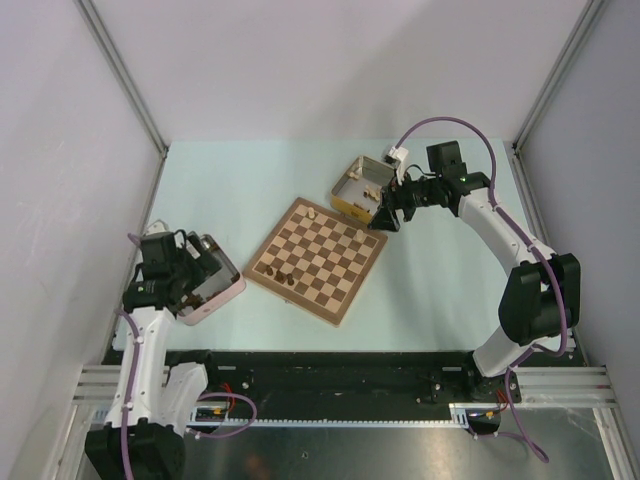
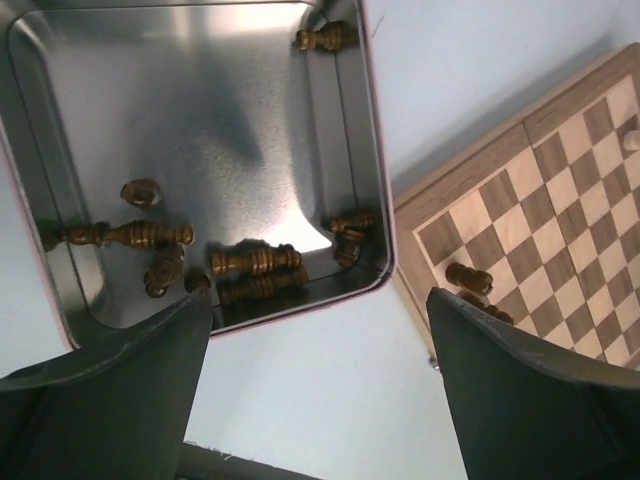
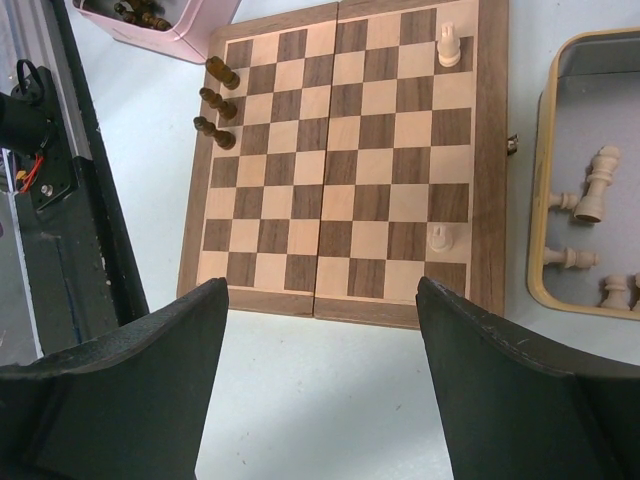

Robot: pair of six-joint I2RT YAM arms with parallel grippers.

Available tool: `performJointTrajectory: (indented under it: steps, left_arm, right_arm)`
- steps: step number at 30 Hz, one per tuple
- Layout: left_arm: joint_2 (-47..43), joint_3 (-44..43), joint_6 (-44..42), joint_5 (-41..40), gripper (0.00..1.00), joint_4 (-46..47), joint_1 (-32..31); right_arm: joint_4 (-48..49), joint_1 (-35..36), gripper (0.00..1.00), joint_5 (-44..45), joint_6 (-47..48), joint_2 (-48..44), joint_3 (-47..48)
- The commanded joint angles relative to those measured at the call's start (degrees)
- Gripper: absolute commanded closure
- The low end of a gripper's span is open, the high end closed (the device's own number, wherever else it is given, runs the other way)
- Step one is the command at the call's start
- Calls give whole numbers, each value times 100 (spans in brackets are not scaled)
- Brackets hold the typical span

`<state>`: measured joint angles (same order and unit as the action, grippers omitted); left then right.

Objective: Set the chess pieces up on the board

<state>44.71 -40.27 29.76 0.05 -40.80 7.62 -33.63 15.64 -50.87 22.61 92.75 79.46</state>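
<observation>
left gripper (image 2: pixel 320 300) hangs spread and empty over the pink tin (image 2: pixel 345 150); dark chess pieces (image 2: pixel 255 262) lie toppled along its near wall, long axes seemingly running finger to finger, board (image 2: pixel 560 200) rightward.

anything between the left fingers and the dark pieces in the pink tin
Nothing visible: the open left fingers hang above the lidless pink metal tin; the dark brown wooden chess pieces lie uncovered on its floor.
</observation>
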Motion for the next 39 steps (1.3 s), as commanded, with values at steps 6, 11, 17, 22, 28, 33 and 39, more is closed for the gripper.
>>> performJointTrajectory:
  steps: [6,11,17,22,28,33,39]
  left_arm:
    - [714,28,688,-1226,32,-77,100]
    - [978,169,865,-1587,37,-122,144]
    - [1381,169,927,-1632,39,-104,380]
    - [1751,116,883,-1500,48,-60,495]
    - [2015,125,769,-1262,58,107,522]
    - [1989,99,672,-1131,80,125,539]
    - [1524,-33,400,-771,92,124,530]
  right_arm:
    - [-21,-96,19,-221,86,41,-18]
    - [-30,-140,19,-274,86,33,-18]
    - [-30,-201,19,-309,68,6,-18]
    - [-30,-210,19,-309,68,-3,-18]
    - [-21,-219,19,-283,77,-3,-18]
    - [-30,-219,19,-265,77,-2,-18]
    - [-21,-228,19,-265,85,-20,-18]
